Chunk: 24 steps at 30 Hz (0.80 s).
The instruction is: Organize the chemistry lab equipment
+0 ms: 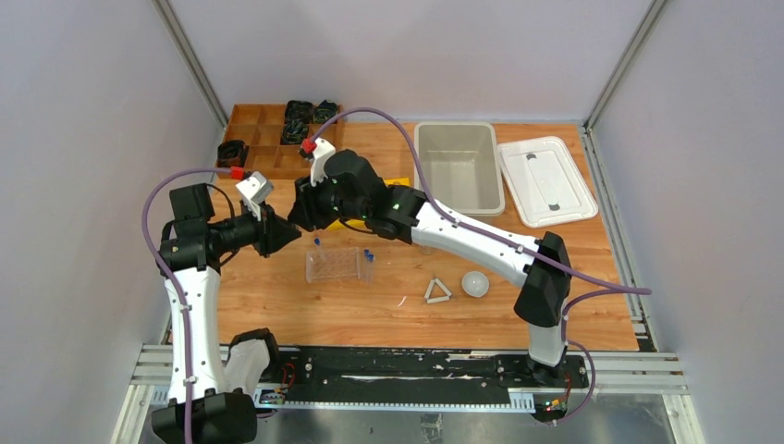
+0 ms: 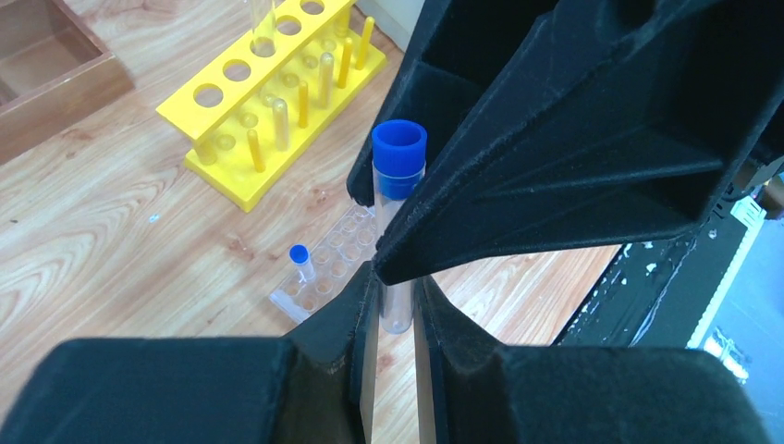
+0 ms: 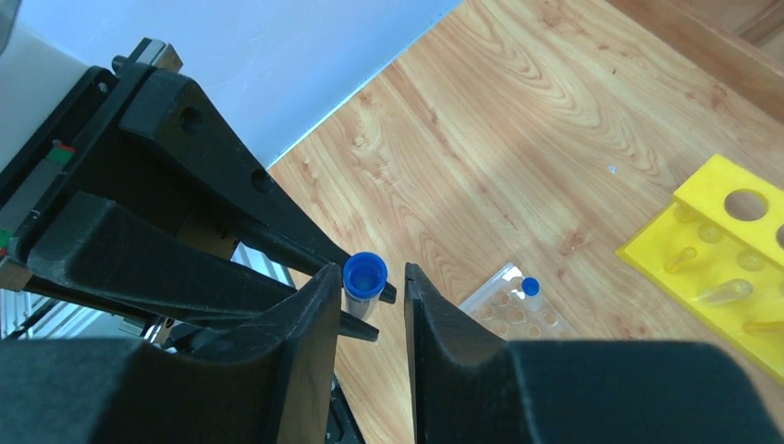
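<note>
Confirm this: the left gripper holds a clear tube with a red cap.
Not quite: the cap is blue, not red. The left wrist view shows the left gripper holding a clear tube with a blue cap.

No writing, label, brand, number or sign is legible anywhere; the blue-capped clear tube [image 2: 398,159], and the yellow plastic six-hole rack [image 2: 242,190] beyond it, show plain unmarked surfaces

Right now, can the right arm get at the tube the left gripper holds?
Probably yes: the right gripper is open, fingers either side of the blue-capped tube, and the left gripper pinches only its lower end.
</note>
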Tool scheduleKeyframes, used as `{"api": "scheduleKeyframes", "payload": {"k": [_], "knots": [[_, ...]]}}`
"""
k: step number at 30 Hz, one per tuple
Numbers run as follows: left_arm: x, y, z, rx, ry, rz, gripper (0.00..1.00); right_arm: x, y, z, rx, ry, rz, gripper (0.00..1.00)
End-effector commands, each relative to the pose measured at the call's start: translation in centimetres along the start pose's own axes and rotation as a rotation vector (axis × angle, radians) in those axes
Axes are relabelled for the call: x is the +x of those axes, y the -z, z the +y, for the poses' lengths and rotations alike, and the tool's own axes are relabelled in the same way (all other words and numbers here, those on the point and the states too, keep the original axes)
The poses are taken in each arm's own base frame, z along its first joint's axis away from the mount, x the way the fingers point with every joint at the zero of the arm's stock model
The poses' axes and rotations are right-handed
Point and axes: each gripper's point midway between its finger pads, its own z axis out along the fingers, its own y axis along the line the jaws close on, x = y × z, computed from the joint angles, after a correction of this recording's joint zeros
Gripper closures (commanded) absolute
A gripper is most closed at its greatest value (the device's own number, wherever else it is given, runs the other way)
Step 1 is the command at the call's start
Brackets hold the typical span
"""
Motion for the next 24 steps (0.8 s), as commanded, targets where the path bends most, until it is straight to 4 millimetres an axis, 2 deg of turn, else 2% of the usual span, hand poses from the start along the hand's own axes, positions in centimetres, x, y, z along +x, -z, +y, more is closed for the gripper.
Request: {"api": "scheduleKeyframes", "payload": {"k": [1,8,11,14,15,16,17,19,20,24], "knots": [[0.1,0.1,-0.1,-0.001,-0.018,-0.007,1.0,-1.5,-0.2,-0.9,0.027,0.022,-0.028,0.63],[0.0,0.1,-0.2,0.001,-0.02,-0.009,1.0,-2.0,-0.5,-1.4,0.049,0.009,-0.043,0.64],[0.1,0.1,-0.2,-0.003,-0.02,-0.007,1.0,-2.0,-0.5,-1.3,0.045,0.01,-0.045,0.77],[0.0,0.1,-0.1,-0.004,-0.02,-0.007,0.99,-1.9,-0.4,-1.5,0.051,0.009,-0.044,0.96],[0.1,0.1,-0.1,-0.007,-0.018,-0.006,0.95,-1.9,-0.2,-1.6,0.055,0.012,-0.045,0.99],[0.1,0.1,0.0,-0.011,-0.015,-0.003,0.82,-1.9,-0.1,-1.7,0.061,0.015,-0.047,1.0],[0.1,0.1,0.1,-0.015,-0.009,0.0,0.61,-1.9,0.0,-1.9,0.072,0.023,-0.051,1.0],[0.2,0.1,0.5,-0.032,0.01,0.011,0.11,-1.8,0.4,-2.5,0.103,0.039,-0.055,1.0],[0.2,0.1,0.7,-0.044,0.019,0.019,0.02,-1.7,0.6,-2.9,0.122,0.049,-0.056,1.0],[0.5,0.3,2.4,-0.117,0.039,0.062,0.0,-0.4,1.7,-5.5,0.231,0.097,-0.06,1.0]]}}
